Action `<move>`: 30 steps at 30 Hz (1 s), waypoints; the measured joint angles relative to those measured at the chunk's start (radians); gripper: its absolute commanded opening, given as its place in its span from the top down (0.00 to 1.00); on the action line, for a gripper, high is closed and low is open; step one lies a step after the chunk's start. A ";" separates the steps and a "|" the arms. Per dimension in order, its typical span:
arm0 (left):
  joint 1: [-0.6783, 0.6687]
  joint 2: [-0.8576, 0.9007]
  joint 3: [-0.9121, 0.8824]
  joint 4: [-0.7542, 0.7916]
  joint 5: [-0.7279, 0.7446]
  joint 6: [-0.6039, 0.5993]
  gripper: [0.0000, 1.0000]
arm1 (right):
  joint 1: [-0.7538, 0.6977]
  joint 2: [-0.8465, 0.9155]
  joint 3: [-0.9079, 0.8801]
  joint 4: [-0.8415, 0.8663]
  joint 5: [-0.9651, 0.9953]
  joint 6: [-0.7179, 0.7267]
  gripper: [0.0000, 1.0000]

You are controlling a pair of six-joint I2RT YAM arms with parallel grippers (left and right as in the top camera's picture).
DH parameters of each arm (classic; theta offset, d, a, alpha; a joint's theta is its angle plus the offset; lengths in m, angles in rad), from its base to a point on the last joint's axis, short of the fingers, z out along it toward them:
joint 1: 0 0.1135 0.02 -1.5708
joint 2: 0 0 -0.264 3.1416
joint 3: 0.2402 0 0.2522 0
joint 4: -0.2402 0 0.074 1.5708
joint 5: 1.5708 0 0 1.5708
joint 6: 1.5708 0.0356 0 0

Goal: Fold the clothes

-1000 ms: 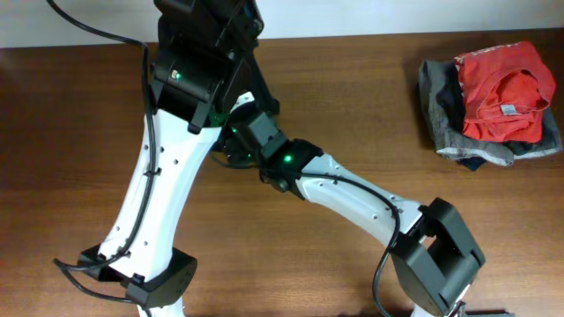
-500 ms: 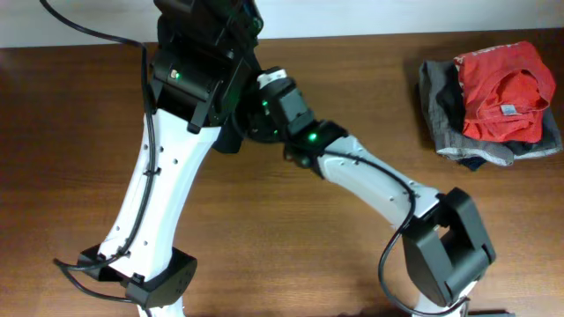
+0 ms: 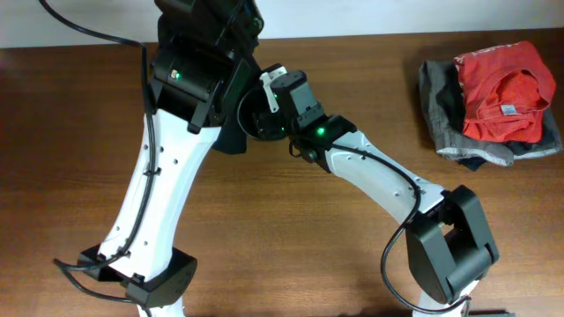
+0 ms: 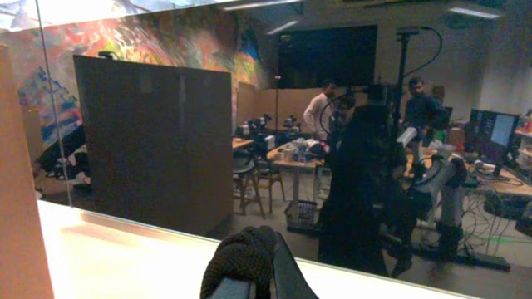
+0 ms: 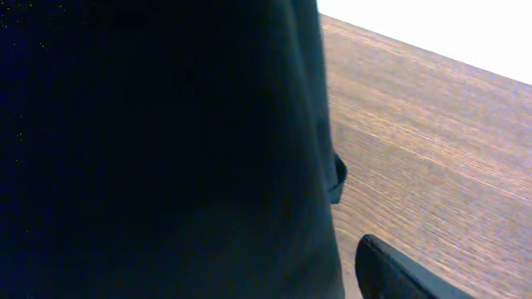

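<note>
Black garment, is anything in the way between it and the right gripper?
Nothing visible. The black garment hangs directly in front of the right gripper, filling most of its wrist view; the table, a white surface beyond it and a gripper finger show beside the garment.

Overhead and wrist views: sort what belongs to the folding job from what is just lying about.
Job in hand: black garment, bunched in the shut left pincer.
Lying about: red shirt; grey garment beneath it.

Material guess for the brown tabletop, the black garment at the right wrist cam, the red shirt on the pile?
By look: brown tabletop, wood or wood-look laminate, grain streaks, satin sheen; black garment, soft matte cloth, draping, weave unclear; red shirt, thin matte cloth, creased, likely cotton.
</note>
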 measured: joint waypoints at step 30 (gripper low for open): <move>0.044 -0.006 0.000 -0.478 -0.075 0.003 0.99 | -0.289 -0.233 0.547 -0.817 -0.111 -0.128 0.96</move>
